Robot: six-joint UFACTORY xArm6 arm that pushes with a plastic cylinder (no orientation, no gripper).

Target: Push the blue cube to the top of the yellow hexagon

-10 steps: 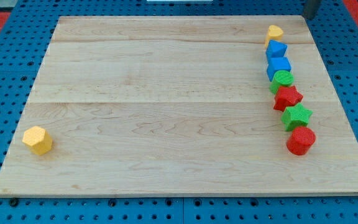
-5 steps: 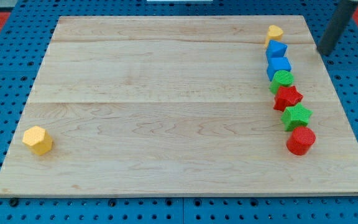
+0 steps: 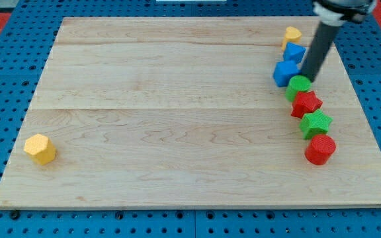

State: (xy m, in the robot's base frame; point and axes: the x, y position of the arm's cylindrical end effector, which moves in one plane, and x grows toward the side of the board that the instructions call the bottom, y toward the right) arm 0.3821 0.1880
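The blue cube (image 3: 285,73) sits near the view's right on the wooden board (image 3: 177,106), nudged out of the column of blocks. My tip (image 3: 305,79) rests just to the right of it, touching or nearly touching its right side, above the green round block (image 3: 299,86). The yellow hexagon (image 3: 40,149) lies far off at the view's lower left. The rod slants up toward the view's top right.
Along the right side stand a yellow block (image 3: 292,35), another blue block (image 3: 295,53), a red star (image 3: 305,103), a green star (image 3: 316,123) and a red round block (image 3: 320,149). A blue pegboard surrounds the board.
The rod has come in from the top right and down to the blue cube. The cube has slid a little to the left, out of the column.
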